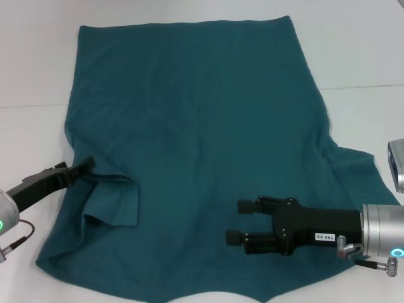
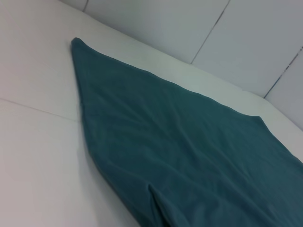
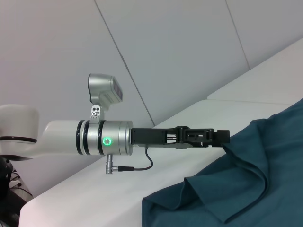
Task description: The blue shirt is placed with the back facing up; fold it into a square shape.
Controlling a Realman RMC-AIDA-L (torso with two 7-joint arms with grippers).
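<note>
While the blue shirt [image 1: 202, 145] lies spread back-up across the white bench [image 1: 38, 57], the left pincer [image 1: 85, 166] clamps its near-left sleeve, apparently to fold it inward, and the right pincer [image 1: 243, 222] hovers apart, ready.

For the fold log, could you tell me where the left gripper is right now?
In the head view the left gripper is at the blue shirt's left edge, on the robot's left, shut on a lifted fold of cloth; the right gripper hovers open over the near right part.
</note>
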